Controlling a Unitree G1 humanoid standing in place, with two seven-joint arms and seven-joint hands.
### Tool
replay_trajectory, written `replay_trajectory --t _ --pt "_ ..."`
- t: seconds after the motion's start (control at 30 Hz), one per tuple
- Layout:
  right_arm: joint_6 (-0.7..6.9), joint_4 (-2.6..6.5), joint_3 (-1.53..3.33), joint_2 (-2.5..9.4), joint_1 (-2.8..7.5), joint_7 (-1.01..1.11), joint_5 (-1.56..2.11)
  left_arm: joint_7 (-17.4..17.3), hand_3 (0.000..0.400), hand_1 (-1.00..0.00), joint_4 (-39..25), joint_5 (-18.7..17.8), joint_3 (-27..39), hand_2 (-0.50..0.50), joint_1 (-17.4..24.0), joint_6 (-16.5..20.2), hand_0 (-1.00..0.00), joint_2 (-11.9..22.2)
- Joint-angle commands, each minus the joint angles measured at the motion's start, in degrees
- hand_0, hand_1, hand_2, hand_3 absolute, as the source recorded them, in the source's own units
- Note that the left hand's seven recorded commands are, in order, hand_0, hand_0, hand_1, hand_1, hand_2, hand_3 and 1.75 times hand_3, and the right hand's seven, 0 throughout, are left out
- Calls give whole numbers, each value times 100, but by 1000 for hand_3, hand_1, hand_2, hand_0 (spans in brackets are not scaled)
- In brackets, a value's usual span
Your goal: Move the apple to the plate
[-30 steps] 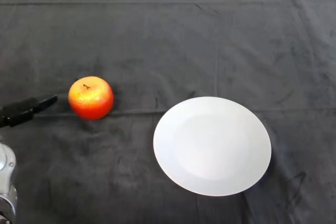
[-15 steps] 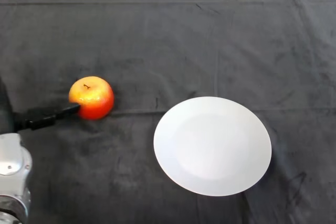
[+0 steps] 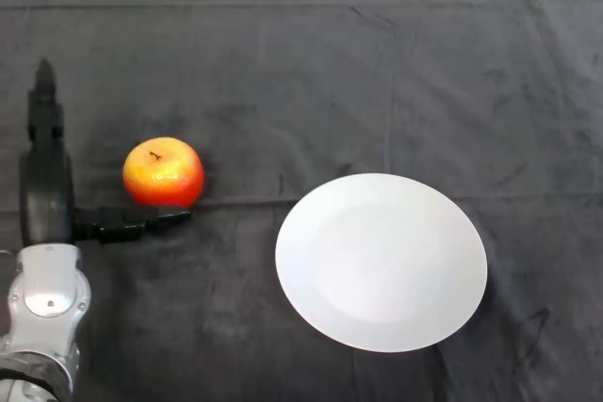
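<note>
So the robot hand [image 3: 47, 195] is sitting spread open beside the apple [image 3: 163, 173], its thumb hiding the apple's bottom edge, gripping nothing.

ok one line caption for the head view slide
Open robot hand brackets the apple on dark cloth, white plate waiting to its right.

Single head view, looking steeply down from above onto the table's dark cloth [image 3: 377, 63], which fills nearly the whole frame. Pale strip of background along the top edge only. Close enough to take in the apple [image 3: 163, 172] at centre left and the white plate [image 3: 381, 262] at lower centre right. Left arm [image 3: 42, 317] entering from the lower left corner. No second view to overlap with.
</note>
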Motion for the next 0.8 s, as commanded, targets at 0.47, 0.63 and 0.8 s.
replay_trajectory --t 0.47,0.63,0.8 --pt "-39 64 -1 -157 231 39 4 -488 209 -522 -42 143 -370 261 -308 219 0 25" --pt "-39 63 -1 -157 231 39 5 -599 400 -1000 -32 140 -406 478 -298 298 -43 62" --pt "-39 62 0 -156 232 38 5 -630 400 -1000 -34 163 -445 431 -304 389 -137 92"
